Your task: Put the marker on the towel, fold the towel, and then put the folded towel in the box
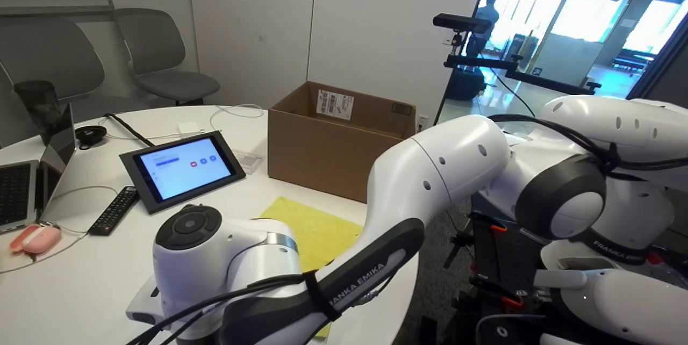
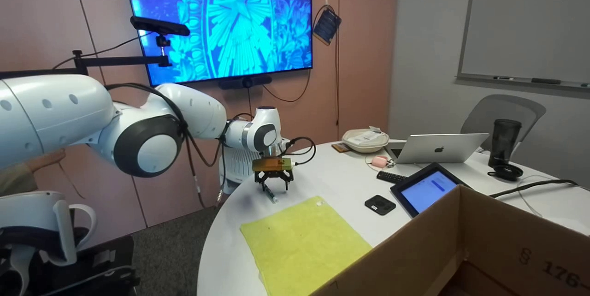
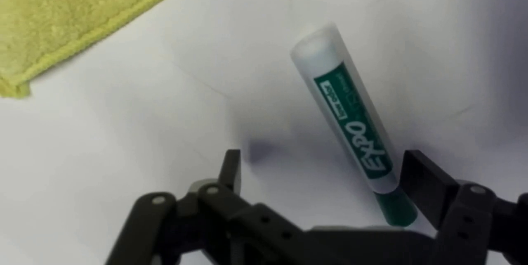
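Gripper (image 3: pixel 322 165): jaws were wide, nothing held; I had it low over the table (image 2: pixel 332 178). In the wrist view the marker (image 3: pixel 354 120) lay between the jaws, green end close by one; contact I couldn't tell.
Marker: lay on the table between its curved edge and the nearest edge of the towel (image 2: pixel 299 240), near but not touching.
Towel: lay flat, looked unfolded, between marker and box (image 1: pixel 322 157).
Box: stood open-topped near the table's edge, beyond the towel from the marker.
Marker onto towel: wasn't done; I judged this the approach, just short of a grasp.
Towel fold: wasn't started.
Towel into box: wasn't started.
Left: all three steps. Next, to my mind, I needed to close on the marker, lift it, set it well inside the towel's edges.
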Tool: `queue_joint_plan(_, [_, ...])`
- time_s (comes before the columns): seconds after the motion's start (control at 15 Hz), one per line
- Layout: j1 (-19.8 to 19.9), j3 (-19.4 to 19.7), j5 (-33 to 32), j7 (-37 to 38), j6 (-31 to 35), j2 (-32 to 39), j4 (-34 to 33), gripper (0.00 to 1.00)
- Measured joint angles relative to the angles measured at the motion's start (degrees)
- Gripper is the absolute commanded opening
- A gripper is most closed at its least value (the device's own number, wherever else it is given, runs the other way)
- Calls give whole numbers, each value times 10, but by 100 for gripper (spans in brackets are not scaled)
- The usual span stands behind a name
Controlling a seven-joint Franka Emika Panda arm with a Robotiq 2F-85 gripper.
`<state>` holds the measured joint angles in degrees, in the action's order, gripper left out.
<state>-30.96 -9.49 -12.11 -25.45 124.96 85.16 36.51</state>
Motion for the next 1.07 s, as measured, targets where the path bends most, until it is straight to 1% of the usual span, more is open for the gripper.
queue_joint_plan(0.2, [0, 11, 0, 7, 3, 0, 9, 100])
queue_joint_plan(0.27, [1, 13, 0, 8, 3, 0, 13, 99])
queue_joint_plan(0.33, [2, 14, 0, 9, 3, 1, 16, 74])
queue_joint_plan(0.4, [2, 14, 0, 10, 3, 1, 18, 74])
queue_joint_plan(0.47, [3, 14, 1, 11, 3, 1, 18, 69])
queue_joint_plan(0.53, [3, 14, 1, 11, 2, 0, 18, 62])
queue_joint_plan(0.73, [4, 14, 1, 12, -3, -2, 16, 35])
queue_joint_plan(1.0, [6, 14, 1, 12, -23, -2, 8, 3])
queue_joint_plan(1.07, [6, 14, 1, 12, -29, -2, 6, 3])
